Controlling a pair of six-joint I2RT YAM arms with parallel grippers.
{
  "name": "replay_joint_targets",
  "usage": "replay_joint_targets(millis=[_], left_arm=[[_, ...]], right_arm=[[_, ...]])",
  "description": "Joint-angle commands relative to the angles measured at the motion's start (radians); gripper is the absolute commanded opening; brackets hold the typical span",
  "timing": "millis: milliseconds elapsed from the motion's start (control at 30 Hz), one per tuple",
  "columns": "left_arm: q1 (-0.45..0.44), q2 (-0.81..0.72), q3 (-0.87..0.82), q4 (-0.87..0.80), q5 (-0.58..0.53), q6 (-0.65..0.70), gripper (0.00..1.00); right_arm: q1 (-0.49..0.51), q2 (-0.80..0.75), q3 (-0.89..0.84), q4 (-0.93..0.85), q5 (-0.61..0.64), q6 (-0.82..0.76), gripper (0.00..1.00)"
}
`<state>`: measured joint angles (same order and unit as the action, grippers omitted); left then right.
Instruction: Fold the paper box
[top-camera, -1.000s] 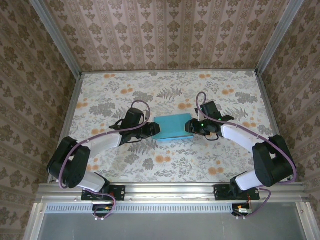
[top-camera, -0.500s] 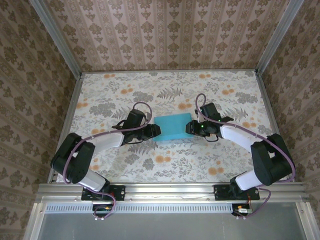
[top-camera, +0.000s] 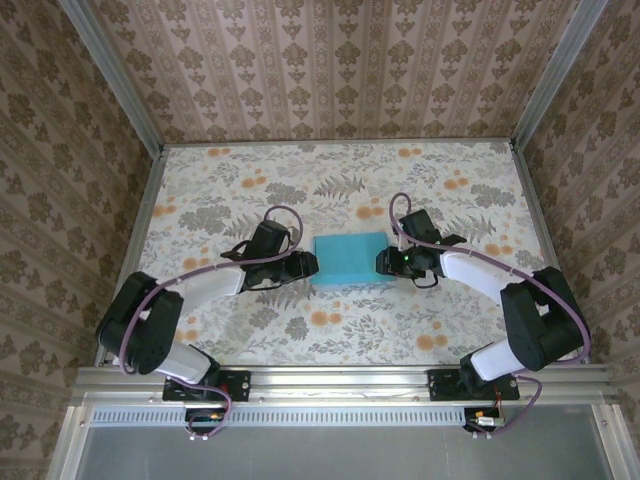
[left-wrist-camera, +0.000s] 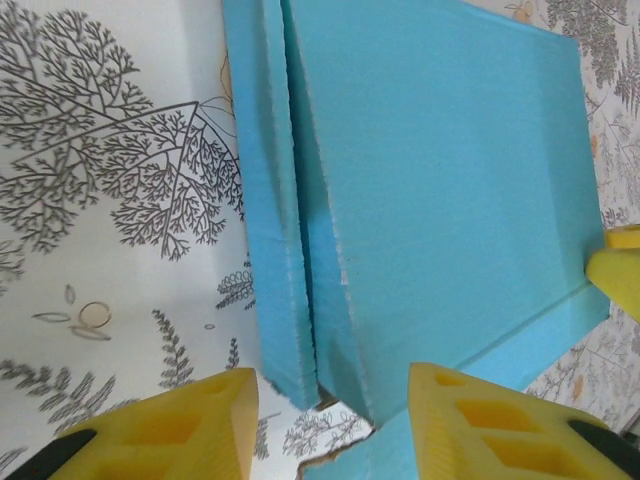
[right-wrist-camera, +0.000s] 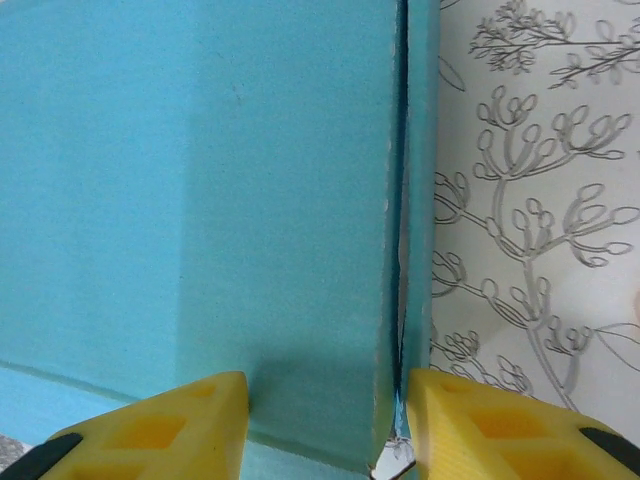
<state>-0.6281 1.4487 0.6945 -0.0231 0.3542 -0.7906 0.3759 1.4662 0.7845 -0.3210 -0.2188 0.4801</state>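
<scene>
I see the paper box lying near the middle of the table, its long axis running left to right between the arms, one short end toward each gripper. It is a shallow turquoise slab, blue face up, with a flap standing slightly off each end wall. The left gripper and right gripper each straddle an end, jaws partly spread; whether they pinch it I cannot tell.

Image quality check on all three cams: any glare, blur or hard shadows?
Top external: even, diffuse light, sharp, no glare on the paper box, soft shadows under the arms. Left wrist: box crisp, left fingers at the bottom edge slightly soft. Right wrist: box very close and a bit soft, a dim shadow on it beside the right fingers; no glare.
</scene>
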Motion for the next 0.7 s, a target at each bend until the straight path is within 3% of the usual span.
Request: replay_joint_targets(millis=[0,133,233,333,433,667], left_arm=[[-0.008,-0.059,0.037,-0.052,-0.015,0.085,0.44],[-0.022,-0.046,0.069,-0.004,0.053,0.119,0.44],[-0.050,0.006,0.130,-0.023,0.065,0.149,0.44],[-0.071,0.068,0.176,-0.021,0.077,0.154,0.44],[-0.086,0.110,0.197,-0.015,0.065,0.158,0.43],[-0.105,0.159,0.187,-0.003,0.034,0.159,0.42]], right_arm=[[0.004,-0.047,0.033,-0.080,0.067,-0.035,0.49],[0.003,-0.102,0.042,-0.126,0.108,-0.054,0.57],[0.003,-0.130,0.050,-0.154,0.145,-0.070,0.57],[0.002,-0.139,0.060,-0.140,0.114,-0.070,0.43],[0.001,-0.123,0.059,-0.067,-0.022,-0.066,0.32],[0.003,-0.043,0.059,-0.033,-0.015,-0.046,0.22]])
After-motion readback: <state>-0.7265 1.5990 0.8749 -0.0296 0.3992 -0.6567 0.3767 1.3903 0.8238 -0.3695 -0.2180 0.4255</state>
